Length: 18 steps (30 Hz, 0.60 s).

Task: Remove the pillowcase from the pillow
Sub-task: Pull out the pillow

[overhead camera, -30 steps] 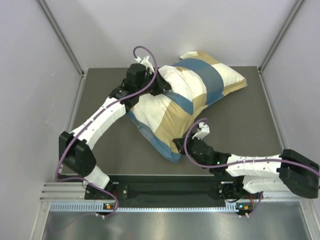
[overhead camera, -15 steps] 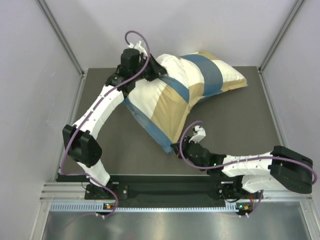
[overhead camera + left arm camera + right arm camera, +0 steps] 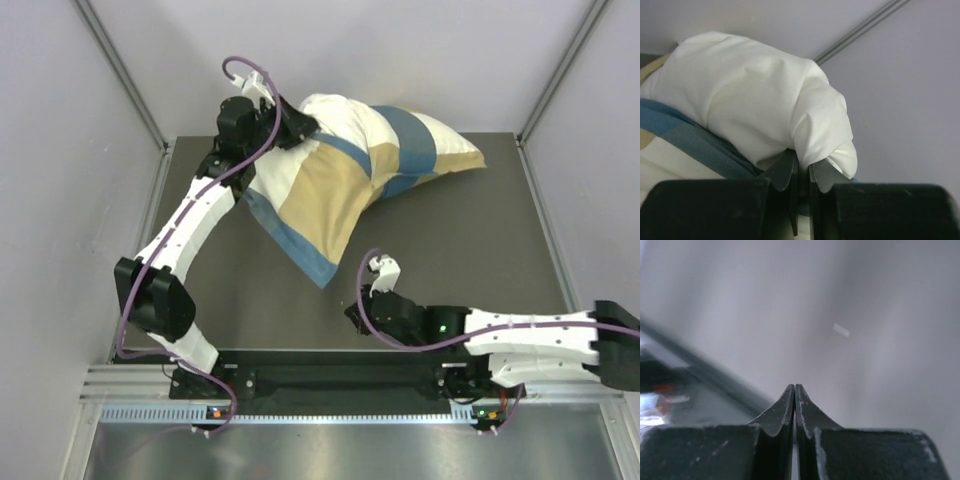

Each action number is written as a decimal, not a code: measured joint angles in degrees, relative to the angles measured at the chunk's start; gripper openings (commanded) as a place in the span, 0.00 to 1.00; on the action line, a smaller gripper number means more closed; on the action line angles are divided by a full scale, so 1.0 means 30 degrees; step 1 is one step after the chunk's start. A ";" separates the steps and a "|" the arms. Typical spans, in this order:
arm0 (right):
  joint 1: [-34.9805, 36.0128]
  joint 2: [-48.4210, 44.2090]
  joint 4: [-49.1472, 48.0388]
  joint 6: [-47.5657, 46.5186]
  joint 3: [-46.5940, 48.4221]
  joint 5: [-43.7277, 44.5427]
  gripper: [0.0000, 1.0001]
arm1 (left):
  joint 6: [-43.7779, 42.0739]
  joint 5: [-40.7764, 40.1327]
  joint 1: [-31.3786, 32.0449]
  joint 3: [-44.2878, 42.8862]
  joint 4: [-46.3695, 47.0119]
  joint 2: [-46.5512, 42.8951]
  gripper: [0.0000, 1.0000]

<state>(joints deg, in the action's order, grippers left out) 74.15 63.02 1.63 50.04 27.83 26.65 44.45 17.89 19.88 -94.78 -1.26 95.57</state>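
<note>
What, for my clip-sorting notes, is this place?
Probably a robot test cell, not a home: plain grey walls box in a dark table, with the left arm and right arm bolted to a metal rail.

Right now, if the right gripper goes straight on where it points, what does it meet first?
Way looks free: the right gripper, shut and empty, faces only the grey wall. View is blurred, so depth is unclear.
</note>
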 measured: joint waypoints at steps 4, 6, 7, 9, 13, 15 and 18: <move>0.1435 -0.2747 0.3854 -0.2098 0.4452 0.0852 0.26 | -0.1093 0.1304 0.0000 0.3381 0.0627 -0.1829 0.00; 0.1996 -0.3803 0.5450 -0.2871 0.6426 0.1596 0.59 | -0.1690 0.1690 0.0000 0.5333 0.0838 -0.2958 0.00; 0.2120 -0.4226 0.6091 -0.3526 0.7198 0.1953 0.69 | -0.2040 0.1778 0.0000 0.6346 0.0896 -0.3577 0.00; 0.2149 -0.4983 0.6987 -0.4466 0.8473 0.2907 0.90 | -0.2871 0.1858 0.0000 0.8102 0.0765 -0.4714 0.00; 0.0634 -0.4677 0.7817 -0.7380 1.0564 0.3912 0.99 | -0.4357 0.2171 0.0000 1.0163 -0.0117 -0.6193 0.00; -0.1239 -0.3701 0.7519 -0.8663 1.1366 0.3548 1.00 | -0.4954 0.2353 0.0007 1.0768 -0.0240 -0.6586 0.00; -0.3679 -0.1756 0.6528 -1.0841 1.1963 0.2412 1.00 | -0.5712 0.2565 0.0007 1.1103 -0.0787 -0.6958 0.00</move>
<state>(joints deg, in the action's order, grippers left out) 63.11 57.76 21.21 17.52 63.72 33.89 27.31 25.58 19.90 -61.47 -3.62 74.70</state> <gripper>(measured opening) 0.993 0.103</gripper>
